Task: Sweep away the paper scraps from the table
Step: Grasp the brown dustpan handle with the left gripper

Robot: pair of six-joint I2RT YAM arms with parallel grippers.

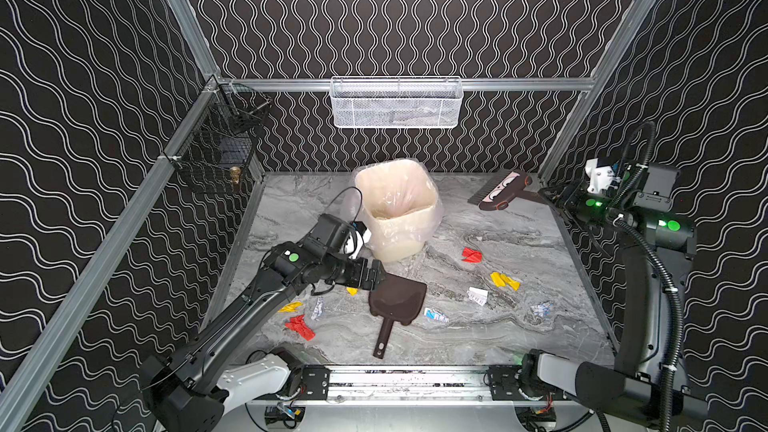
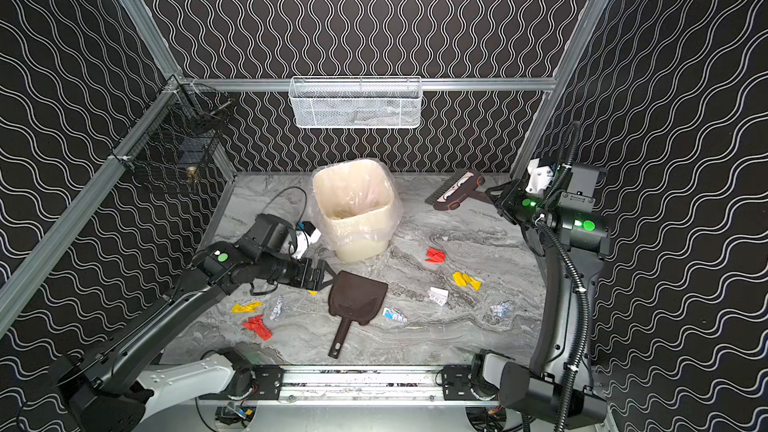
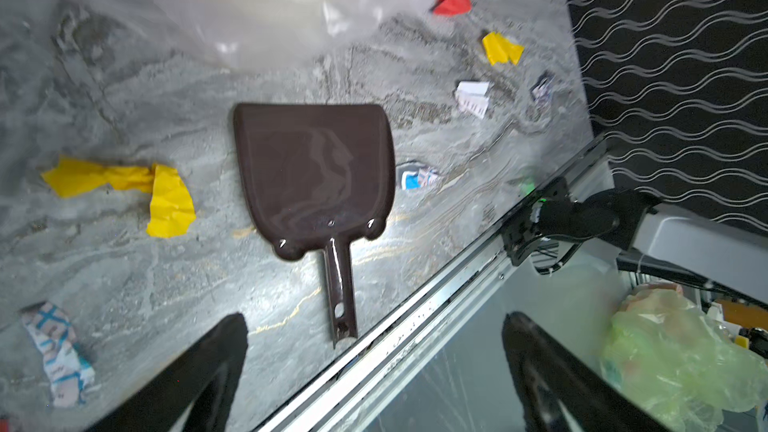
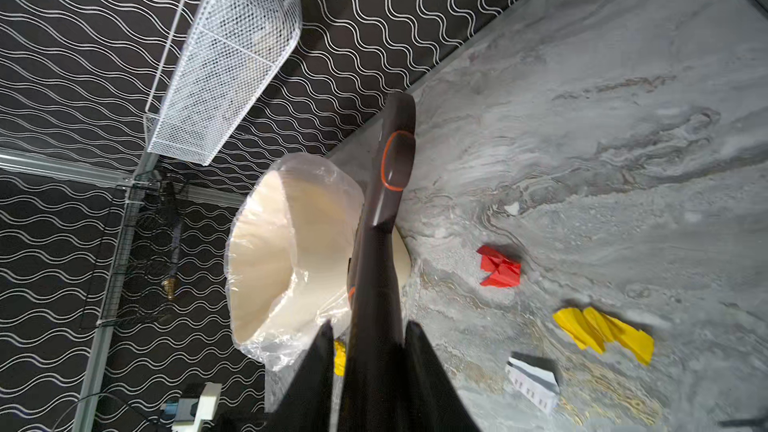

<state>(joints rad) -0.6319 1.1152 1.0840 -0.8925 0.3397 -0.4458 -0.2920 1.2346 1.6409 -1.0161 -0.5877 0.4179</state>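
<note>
**Ana:** Which step is running here?

**Ben:** Tool pickup, I am judging; the right gripper (image 4: 370, 342) is clamping the brush (image 1: 500, 189) by its handle at the far right corner; the left gripper (image 1: 380, 274) is moving with jaws wide apart high over the dustpan (image 1: 399, 299), gripping nothing; the dustpan is lying flat mid-table, handle pointing toward the near edge.

**Ana:** What is the next move calling for?

**Ben:** Likely the left arm is needing to travel down to that handle and close there; the broad lip is offering a poor hold; only then is sweeping making sense.

**Ana:** And the counts?

**Ben:** The paper scraps (image 1: 471, 255) are all lying on the table (image 1: 519, 351), none in the pan; I am counting nine; two red, three yellow, four white with print; four are sitting left of the pan, five right; one brush, one dustpan, one lined bin (image 1: 395, 209) standing behind them.
</note>
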